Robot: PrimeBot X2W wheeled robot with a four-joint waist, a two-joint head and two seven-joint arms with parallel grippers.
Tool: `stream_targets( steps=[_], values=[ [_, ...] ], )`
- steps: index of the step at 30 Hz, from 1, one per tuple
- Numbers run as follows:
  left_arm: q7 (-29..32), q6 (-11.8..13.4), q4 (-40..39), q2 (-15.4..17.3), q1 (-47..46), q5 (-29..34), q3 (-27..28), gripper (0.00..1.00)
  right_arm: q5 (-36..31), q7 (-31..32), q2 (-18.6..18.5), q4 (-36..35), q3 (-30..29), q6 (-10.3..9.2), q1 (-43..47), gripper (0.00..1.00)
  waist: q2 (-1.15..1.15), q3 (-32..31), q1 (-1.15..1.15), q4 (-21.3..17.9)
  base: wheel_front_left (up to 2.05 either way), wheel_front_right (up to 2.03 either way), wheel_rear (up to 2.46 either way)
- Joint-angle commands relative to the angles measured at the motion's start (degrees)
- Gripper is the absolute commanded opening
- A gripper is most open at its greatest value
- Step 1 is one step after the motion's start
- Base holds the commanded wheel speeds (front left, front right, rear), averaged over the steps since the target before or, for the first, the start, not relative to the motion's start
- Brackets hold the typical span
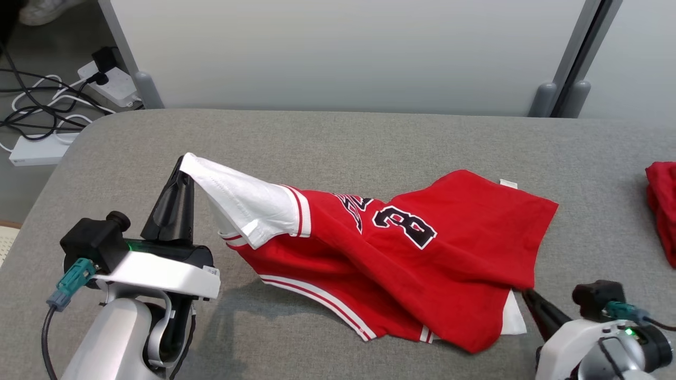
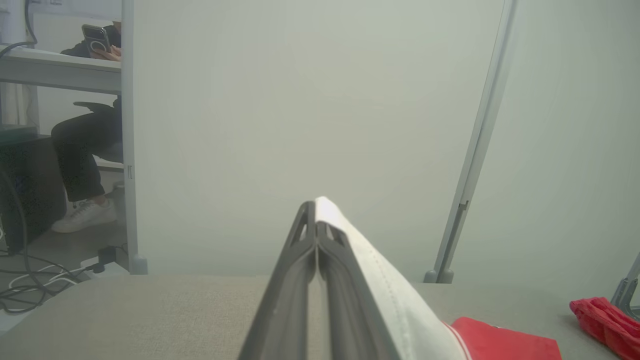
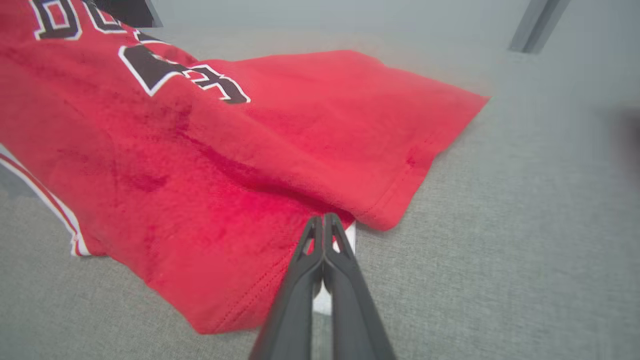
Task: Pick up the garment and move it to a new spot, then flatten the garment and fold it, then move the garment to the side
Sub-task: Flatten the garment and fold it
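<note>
Head view: the red jersey (image 1: 422, 248) runs left to right on the bench (image 1: 338, 137), left fingers (image 1: 171, 206) clamped on its raised white sleeve (image 1: 237, 200), right fingers (image 1: 541, 311) at its near-right corner. Left wrist view: the sleeve drapes from the closed tips. Right wrist view: fingers shut at the hem (image 3: 385, 212), grip on cloth uncertain.

The garment (image 1: 422, 264) is a red jersey with white sleeves, striped trim and a black number (image 1: 404, 224) edged in white. It lies rumpled mid-table (image 1: 338, 142). Its left sleeve (image 1: 243, 203) is drawn up to a peak, off the surface. White fabric peeks from under the near right hem.
</note>
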Motion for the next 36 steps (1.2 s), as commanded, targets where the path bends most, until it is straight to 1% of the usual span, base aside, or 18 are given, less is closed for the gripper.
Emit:
stream_targets(
  steps=[1, 6, 8, 10, 11, 12, 14, 16, 19, 22, 25, 30, 34, 36],
  values=[
    [-0.24, 0.48, -1.97, 1.66, -1.28, -0.62, 2.44, 0.0, -0.65, -0.11, -1.4, -3.9, -0.53, 0.0, 0.46, 0.0, 0.0, -0.22, 0.0, -0.58, 0.0, 0.0, 0.0],
    [0.21, 0.65, -4.06, 2.77, -0.85, -0.75, 2.89, 0.0, -0.04, 2.29, -3.02, -14.82, -7.12, 0.0, 2.33, 0.0, 0.0, -0.69, 0.0, -2.11, 0.0, 0.0, 0.0],
    [0.66, 0.75, -4.85, 3.25, -0.96, -0.74, 2.99, 0.0, 3.13, 4.54, -2.03, -17.63, -9.67, 0.0, 3.29, 0.0, 0.0, -0.88, 0.0, -2.43, 0.0, 0.0, 0.0],
    [1.09, 0.88, -5.36, 3.53, -0.88, -0.87, 3.06, 0.0, 6.18, 8.83, -1.55, -19.18, -10.22, 0.0, 4.88, 0.0, 0.0, -1.07, 0.0, -2.55, 0.0, 0.0, 0.0],
    [1.27, 0.89, -5.58, 3.63, -0.86, -0.9, 3.0, 0.0, 7.09, 10.57, -1.58, -19.98, -9.81, 0.0, 5.7, 0.47, 0.0, -1.07, 0.0, -2.49, 0.0, 0.0, 0.0],
    [1.44, 0.9, -5.76, 3.68, -0.89, -0.92, 2.91, 0.0, 8.07, 11.53, -1.34, -20.68, -9.45, 0.0, 6.44, 1.0, 0.0, -1.01, 0.0, -2.37, 0.0, 0.0, 0.0],
    [1.59, 0.92, -6.07, 3.56, -1.06, -1.0, 2.7, 0.0, 8.01, 12.06, -1.22, -21.28, -8.36, 0.0, 7.86, 1.0, 0.0, -0.75, 0.0, -2.02, 0.0, 0.0, 0.0],
    [1.55, 1.01, -6.2, 3.28, -1.06, -1.16, 2.58, 0.0, 8.07, 11.91, -0.17, -20.76, -6.44, 0.0, 8.98, 1.0, 0.0, -0.5, 0.0, -1.77, 0.0, 0.0, 0.0],
    [1.46, 1.03, -6.07, 3.02, -0.89, -1.29, 2.34, 0.0, 6.72, 10.94, 0.91, -18.12, -2.73, 0.0, 9.11, 1.0, 0.0, -0.19, 0.0, -1.47, 0.0, 0.0, 0.0],
    [1.38, 1.0, -5.9, 2.98, -1.01, -1.39, 2.27, 0.0, 5.63, 9.91, 1.58, -13.56, 1.29, 0.0, 7.59, 1.0, 0.0, 0.05, 0.0, -1.21, 0.0, 0.0, 0.0],
    [1.41, 0.98, -5.83, 3.02, -1.41, -1.47, 2.19, 0.0, 4.91, 8.01, 2.31, -8.93, 3.93, 0.0, 5.23, 1.0, 0.0, 0.32, 0.0, -0.78, 0.0, 0.0, 0.0],
    [1.44, 1.01, -5.68, 3.02, -1.98, -1.55, 1.98, 0.0, 4.76, 4.49, 3.41, -1.11, 5.47, 0.0, 1.35, 1.0, 0.0, 0.66, 0.0, -0.03, 0.0, 0.0, 0.0],
    [1.47, 1.03, -5.45, 3.12, -2.08, -1.63, 1.85, 0.0, 5.59, 2.4, 4.2, 3.82, 6.72, 0.0, -1.16, 1.0, 0.0, 0.86, 0.0, 0.38, 0.0, 0.0, 0.0],
    [1.51, 1.06, -5.37, 3.24, -2.12, -1.68, 1.85, 0.0, 6.29, 1.54, 4.39, 5.69, 7.34, 0.0, -2.06, 0.81, 0.0, 0.91, 0.0, 0.52, 0.0, 0.0, 0.0]
  ],
)
